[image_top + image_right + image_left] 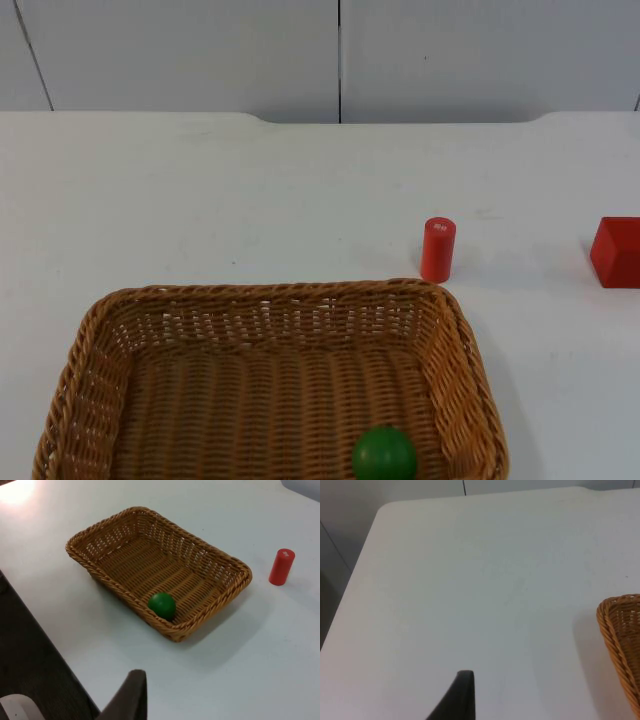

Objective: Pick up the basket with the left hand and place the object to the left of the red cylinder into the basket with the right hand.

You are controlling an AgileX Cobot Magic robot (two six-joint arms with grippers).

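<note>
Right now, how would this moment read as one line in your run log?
basket: on table, not lifted | green ball: inside basket | red cylinder: upright beside basket | red block: right of cylinder | both arms: waiting

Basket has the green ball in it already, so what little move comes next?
Probably just park both arms. The green ball lies inside the basket, which sits on the table beside the red cylinder. The left tool and the right tool hang clear of it, so nothing seems left to place.

A lab bench: bare white table [200, 190] against grey partition wall [180, 50]
</note>
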